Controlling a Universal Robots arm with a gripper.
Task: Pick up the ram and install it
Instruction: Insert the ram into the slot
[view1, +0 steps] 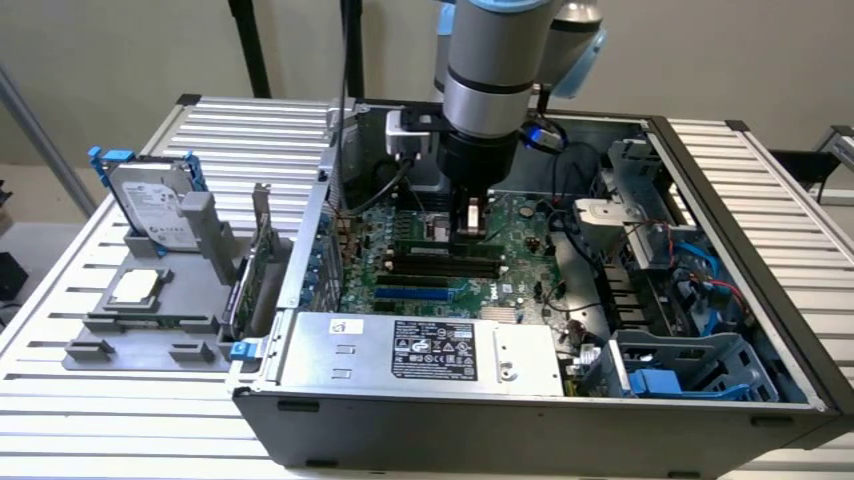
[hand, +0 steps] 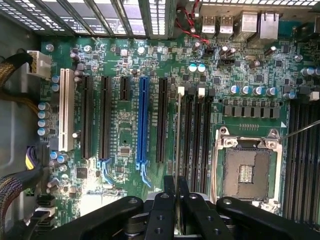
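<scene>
Claw (hand: 176, 192) clamps ram (hand: 177, 135); writing unreadable.

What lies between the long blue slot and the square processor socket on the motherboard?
In the wrist view: one black slot, the ram edge-on in the shut claw, then black memory slots.

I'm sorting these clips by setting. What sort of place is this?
Probably a lab or test bench for robotic computer assembly: an open PC case lies on a slatted metal table, the gripper is down over its motherboard, and a grey fixture holds spare parts.
</scene>
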